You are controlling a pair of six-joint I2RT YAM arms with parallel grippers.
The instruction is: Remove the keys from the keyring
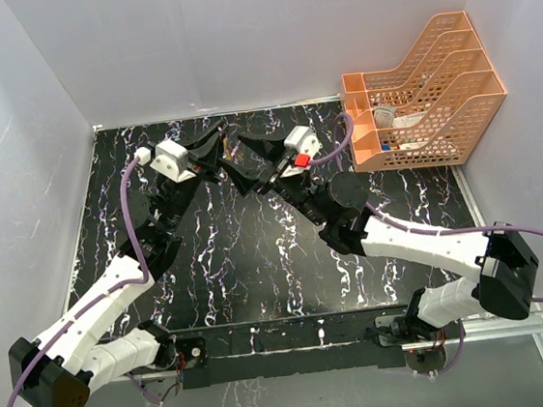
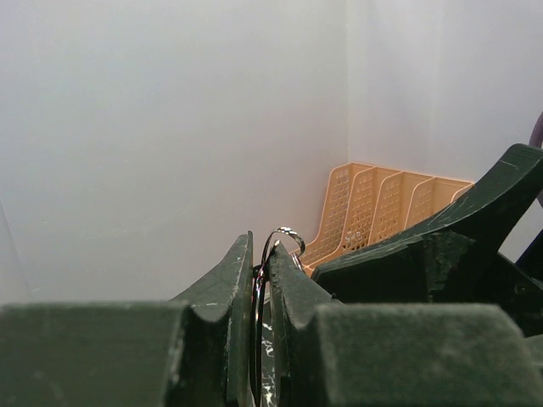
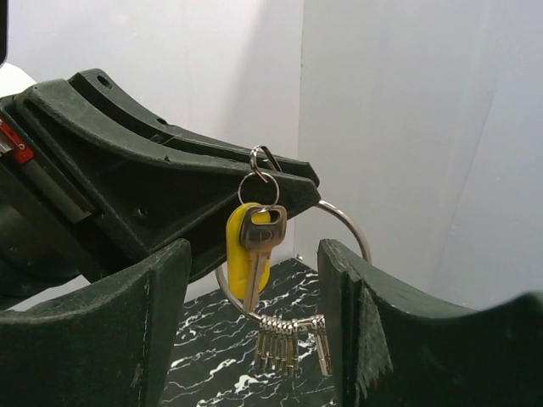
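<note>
A: Reading the left gripper as clamped on the keyring, pinched edge-on between the fingers and held up off the table. Agree?

B: Agree. Logging the right gripper as spread wide, gripping nothing, with one finger either side of the hanging keys.

A: Where exactly?

B: Dangling from the ring, clear of the table. Noting a yellow key with a duller key in front, both on a small link up by the pinch. Lower down, a bunch of small keys at the ring's bottom. No green head found; possibly hidden behind the yellow, can't say.

A: Risks?

B: Could catch two keys at once if closed now, or the ring wire instead of a key. Could twist the ring or drag it out of the left pinch if pulled hard, then drop the lot. Crowded at the tips too, so could knock left against right.

A: View differences?

B: Only from the right wrist: keys, colours, link. From the left wrist: just the pinch on the wire and an orange rack behind, no keys. From above: both arms tip to tip over the far half of the table, ring and keys too small to make out.
</note>
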